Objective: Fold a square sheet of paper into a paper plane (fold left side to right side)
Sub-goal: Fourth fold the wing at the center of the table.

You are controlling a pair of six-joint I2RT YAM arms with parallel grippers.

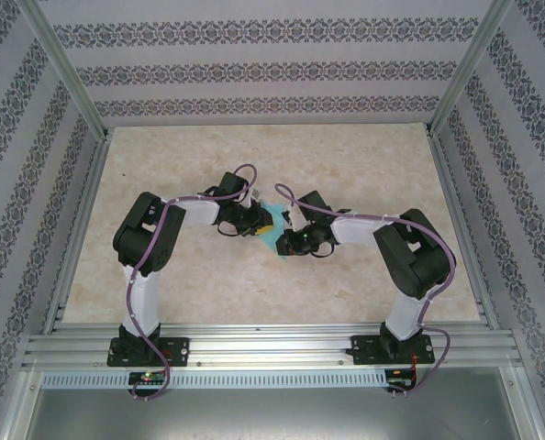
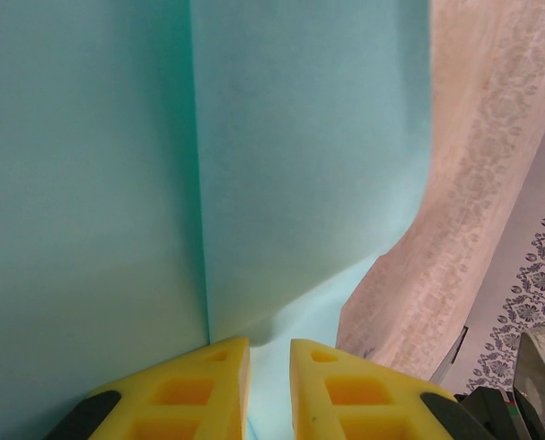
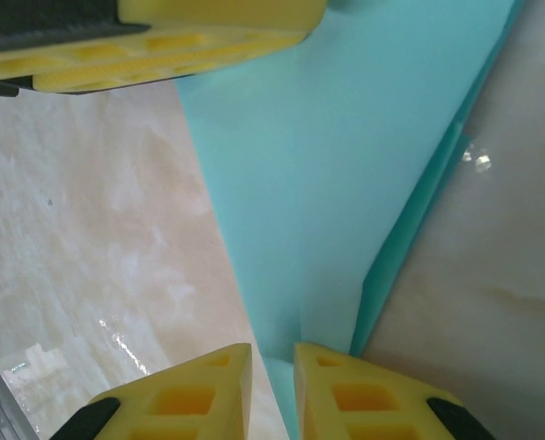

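Yellow fingertips [image 2: 204, 385] of the left gripper [image 2: 268, 353] sit closest to the lens in the left wrist view. Its jaws are only a narrow slit apart, not pressed together, and pale paper shows through the slit.

The turquoise paper [image 2: 300, 183] takes up most of that pic. A straight crease runs top to bottom, left of ctr, w/ a shaded layer on one side and a lighter one on the other. The crease ends just by the left-hand fingertip. The paper's far edge curls up a bit where it meets the beige table [image 2: 456, 211].

In the right wrist view the right gripper [image 3: 271, 357] looks much the same. Its yellow jaws are slightly spread w/ a thin gap, and paper shows btwn the tips. The sheet here is folded. A lighter top layer tapers toward the fingers and a darker under-layer peeks out along its right edge. One yellow finger of the left gripper lies across the top of this pic, at the paper's far end.

From the top cam both arms bend inward and meet near the table's [image 1: 254, 165] middle. The left gripper [image 1: 261, 223] and right gripper [image 1: 289, 236] are close together w/ the paper [image 1: 274, 236] btwn and under them. It's mostly covered there, so its outline can't be made out. Patterned walls [image 1: 254, 37] ring the table.
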